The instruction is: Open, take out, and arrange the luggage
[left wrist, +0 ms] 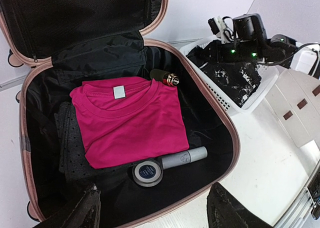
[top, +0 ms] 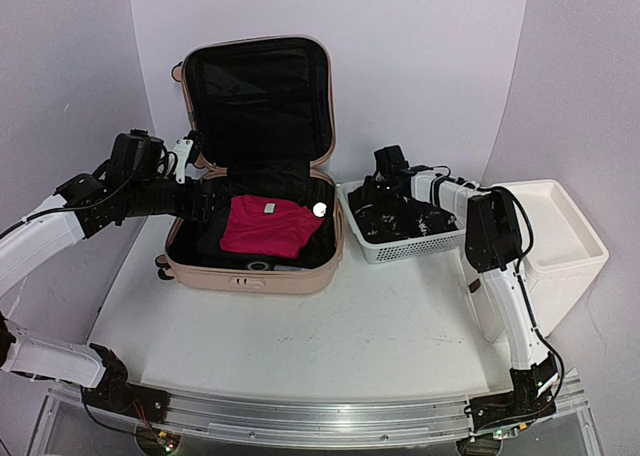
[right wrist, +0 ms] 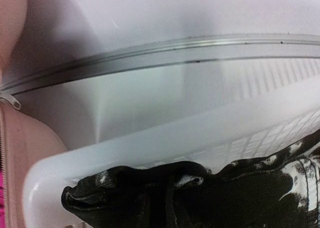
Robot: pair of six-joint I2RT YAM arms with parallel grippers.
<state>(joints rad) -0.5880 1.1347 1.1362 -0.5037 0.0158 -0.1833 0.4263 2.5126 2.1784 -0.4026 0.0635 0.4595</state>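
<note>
Left gripper [left wrist: 156, 206], we note, gapes empty over the rigid round-cornered pink luggage [top: 250, 274], soft magenta shirt [left wrist: 127, 123] inside, round tin [left wrist: 147, 172] at its six o'clock; whether the right gripper [top: 383, 188] holds anything, we cannot tell.

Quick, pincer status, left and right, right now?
Left pincer: open, empty, over the luggage.
Right pincer: cannot tell, its tip is lost against the dark cloth in the white basket.

Pink luggage [top: 255, 278]; perhaps black-white marbled cloth [left wrist: 235, 80]

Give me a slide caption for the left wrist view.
Open pink suitcase holding a magenta shirt, round tin and grey tube.
</note>
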